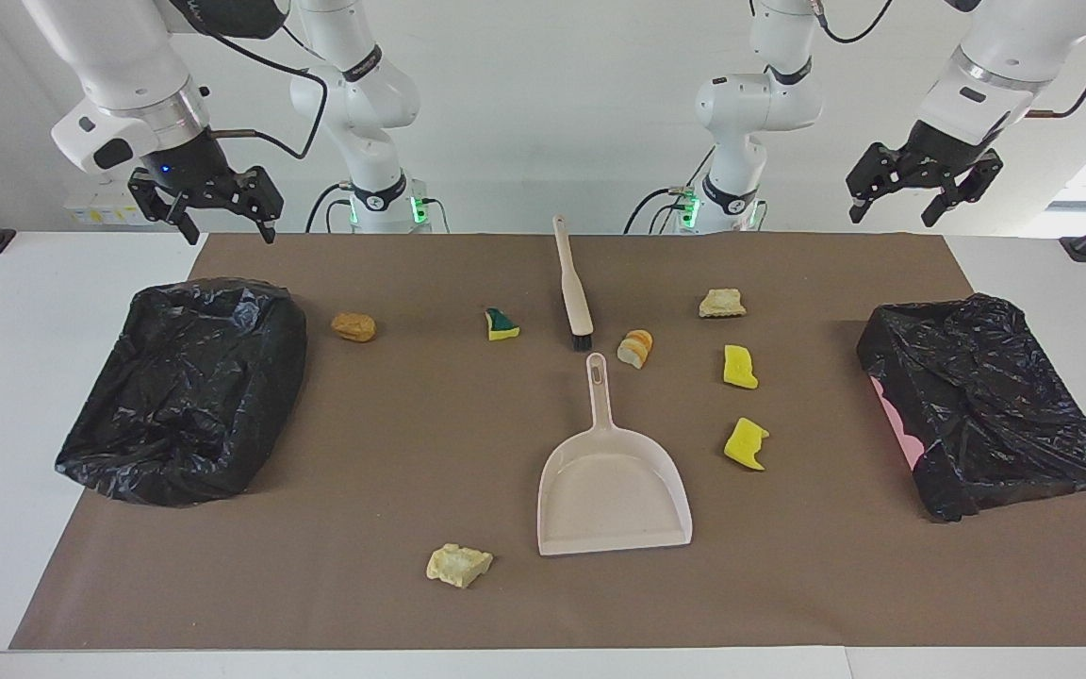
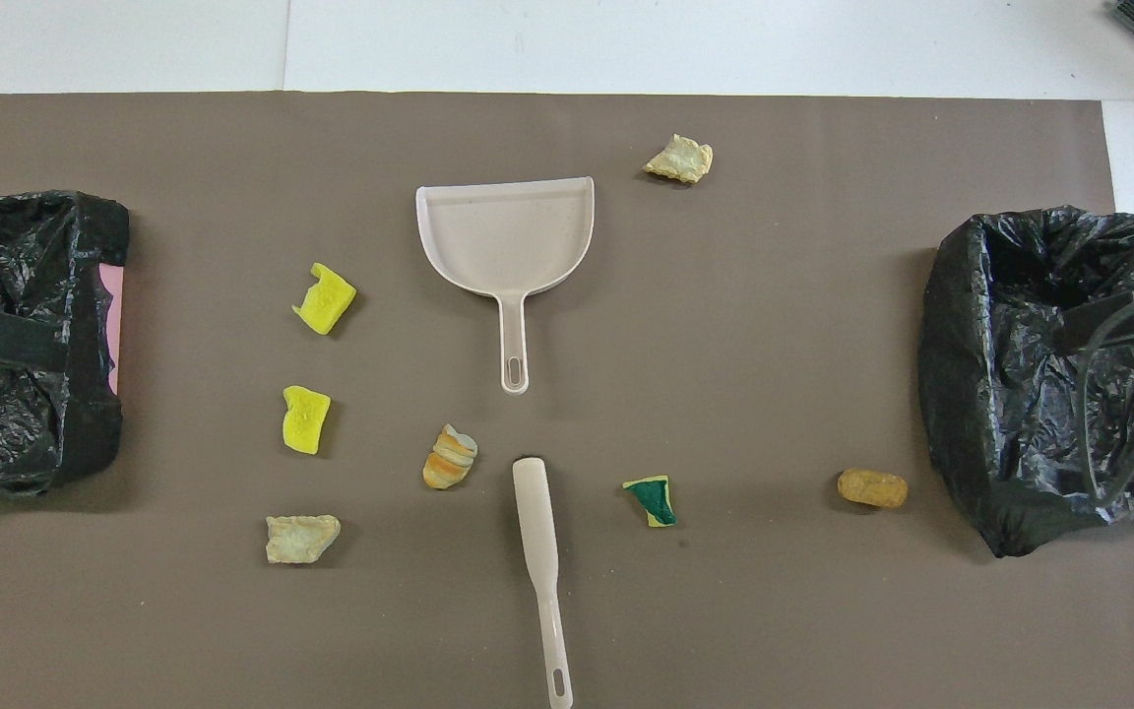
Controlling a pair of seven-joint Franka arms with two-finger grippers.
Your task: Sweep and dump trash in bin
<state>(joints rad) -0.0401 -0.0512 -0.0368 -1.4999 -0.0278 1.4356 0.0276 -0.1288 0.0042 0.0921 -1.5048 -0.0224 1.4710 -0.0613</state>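
Mid-mat, brush [image 1: 573, 286] lengthwise, bristles toward dustpan [image 1: 613, 487]; trash [image 1: 740, 366] scattered

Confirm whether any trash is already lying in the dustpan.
No. The dustpan is empty; the scraps, such as the brown nugget and the bread slice, lie on the brown mat around it.

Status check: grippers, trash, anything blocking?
Left gripper and right gripper open, raised, waiting. Yellow and beige trash scraps unswept on brown mat. Beige dustpan, black-bristled brush untouched. Nothing blocking.
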